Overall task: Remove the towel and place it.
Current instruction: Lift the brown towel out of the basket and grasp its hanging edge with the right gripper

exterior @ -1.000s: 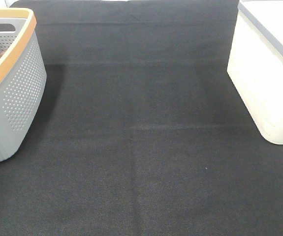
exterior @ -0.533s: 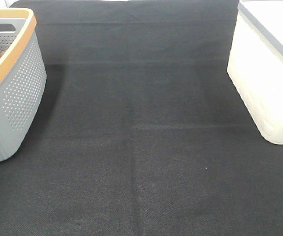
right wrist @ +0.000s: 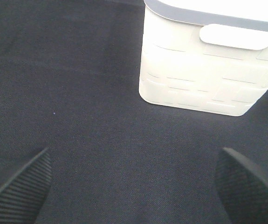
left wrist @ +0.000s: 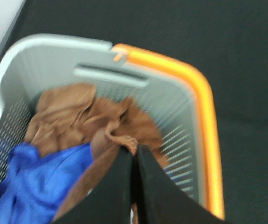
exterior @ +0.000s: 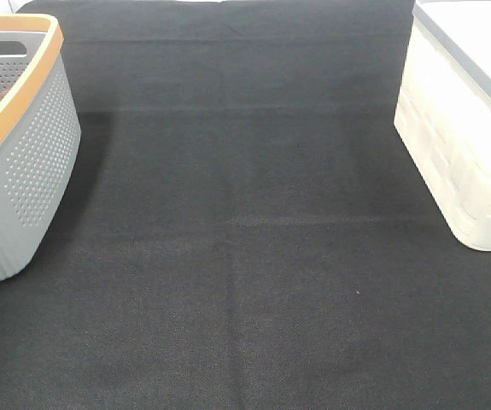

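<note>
Reddish-brown terry towel (left wrist: 117,137) is being drawn up out of a grey perforated plastic basket with an orange rim (left wrist: 203,121), at the left edge of the black fabric tabletop (exterior: 254,239). The left claw (left wrist: 134,151) hangs at a slant over it, its two black fingers pressed together with a fold of the towel pinched at their tips. The cloth therefore sits directly below and against this claw, and the upward lift clear of the rim is already under way. Bunched as it is, the towel shows no long axis to speak of.

A lighter brown bunched cloth (left wrist: 61,112) touches it toward the basket's handle slot, and a bright blue cloth (left wrist: 36,177) lies just beside; either could drag along.

The right claw (right wrist: 134,182) has its ribbed fingers spread wide apart with nothing between them, over bare tabletop near a white lidded plastic box (right wrist: 208,70), well apart from the basket. The left arm is plainly the nearer one.

Only the left wrist view shows the grip and the basket's contents. The exterior high view shows neither claw, just a dark brown sliver above the basket rim.
</note>
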Motion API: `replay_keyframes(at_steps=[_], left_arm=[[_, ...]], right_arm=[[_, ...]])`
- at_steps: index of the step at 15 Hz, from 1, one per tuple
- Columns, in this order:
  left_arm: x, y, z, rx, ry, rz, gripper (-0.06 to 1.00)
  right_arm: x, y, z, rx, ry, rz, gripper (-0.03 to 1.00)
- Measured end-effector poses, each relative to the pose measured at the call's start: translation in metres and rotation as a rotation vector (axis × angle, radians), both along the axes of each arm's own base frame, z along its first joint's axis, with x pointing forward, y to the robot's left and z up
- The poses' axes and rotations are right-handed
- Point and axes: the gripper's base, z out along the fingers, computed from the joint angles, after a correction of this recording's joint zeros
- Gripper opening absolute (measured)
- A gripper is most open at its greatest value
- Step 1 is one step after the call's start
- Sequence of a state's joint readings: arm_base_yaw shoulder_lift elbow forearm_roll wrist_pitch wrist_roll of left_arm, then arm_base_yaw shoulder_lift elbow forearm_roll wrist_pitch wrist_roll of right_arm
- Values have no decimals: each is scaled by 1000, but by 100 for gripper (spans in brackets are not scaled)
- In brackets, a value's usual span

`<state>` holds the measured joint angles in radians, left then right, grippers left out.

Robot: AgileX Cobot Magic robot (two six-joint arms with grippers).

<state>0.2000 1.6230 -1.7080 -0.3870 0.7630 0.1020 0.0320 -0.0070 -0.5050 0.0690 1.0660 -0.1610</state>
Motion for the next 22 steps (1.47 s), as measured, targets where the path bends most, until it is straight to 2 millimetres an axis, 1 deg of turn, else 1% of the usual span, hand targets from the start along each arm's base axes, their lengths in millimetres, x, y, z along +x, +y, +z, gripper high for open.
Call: replay_keyframes(at_steps=[1,4,6,8,10,11,12,15,16,18,19,21,22], left_arm=[[-16,-6,23,-14,-90,-24,0],[-42,-19,59,-59,-249,-82,0],[-56,-28,76,-117,-329,-135,0],[-64,-39,88,-155,-391,-192,0],[-66,-62,91,-184,-415,-282,0],[-67,-84,92,-194,-420,-351,0],[-69,-100,93,-199,-428,-400,0],[-77,-145,99,-201,-505,-508,0],[-78,-157,100,-203,-524,-530,0],[-78,-179,97,-218,-538,-566,0],[-77,-188,94,-225,-534,-583,0],[-72,-201,90,-232,-544,-582,0],[-72,-206,89,-230,-559,-580,0]], right_arm=[[0,0,0,1,0,-1,89],[0,0,0,1,0,-1,89],[0,0,0,1,0,-1,89],[0,0,0,1,0,-1,89],[0,0,0,2,0,0,89],[0,0,0,2,0,0,89],[0,0,0,2,0,0,89],[0,0,0,2,0,0,89],[0,0,0,2,0,0,89],[0,1,1,12,-4,7,89],[2,3,5,34,-10,19,89],[19,11,18,122,-31,57,88],[31,14,23,155,-21,77,87]])
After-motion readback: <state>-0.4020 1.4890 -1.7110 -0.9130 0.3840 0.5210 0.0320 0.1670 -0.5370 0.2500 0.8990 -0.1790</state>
